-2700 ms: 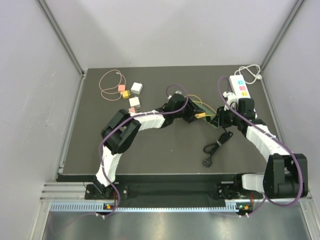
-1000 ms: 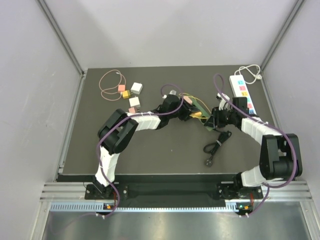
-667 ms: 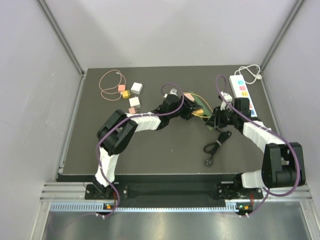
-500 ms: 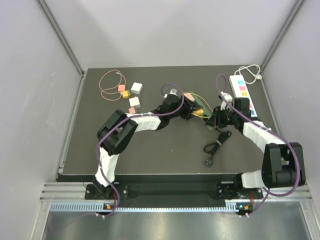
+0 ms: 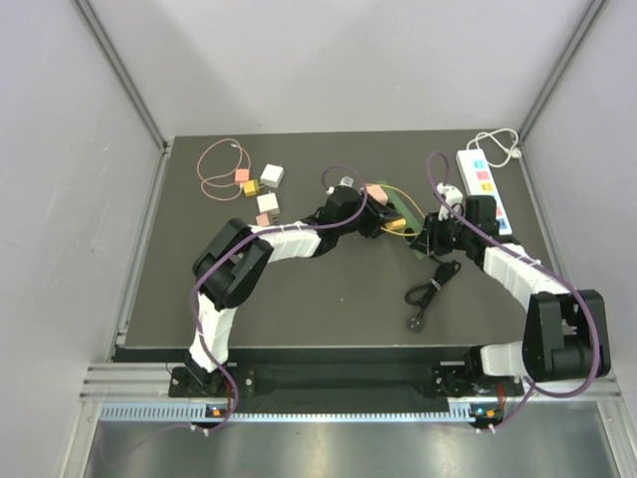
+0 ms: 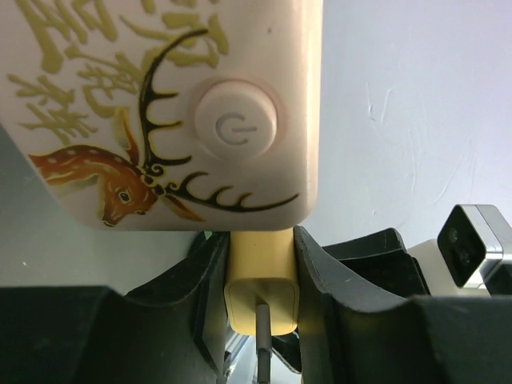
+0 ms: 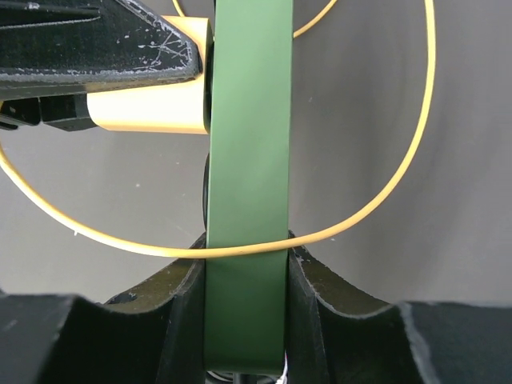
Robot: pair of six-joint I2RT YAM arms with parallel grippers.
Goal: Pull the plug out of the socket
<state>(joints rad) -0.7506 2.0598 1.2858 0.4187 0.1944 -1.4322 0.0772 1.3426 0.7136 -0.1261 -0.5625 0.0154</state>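
The socket is a flat block with a cream face bearing a deer drawing and a round power button (image 6: 160, 96), and a green edge (image 7: 248, 120). A yellow plug (image 6: 260, 280) sits against its edge, apparently still in it, with a yellow cable (image 7: 384, 200) looping away. My left gripper (image 6: 260, 256) is shut on the plug. My right gripper (image 7: 246, 272) is shut on the socket's green body. In the top view both grippers meet mid-table, the left gripper (image 5: 383, 224) and the right gripper (image 5: 428, 235) on either side of the plug (image 5: 396, 226).
A white power strip (image 5: 484, 182) lies at the back right with its white cord. A black cable with a plug (image 5: 428, 294) lies in front of the right gripper. Small coloured cubes (image 5: 261, 194) and a thin looped cable (image 5: 214, 159) lie at the back left.
Since 2.7 s ago both grippers have shifted slightly back and left with plug and socket held. Over the last half second almost nothing moved.
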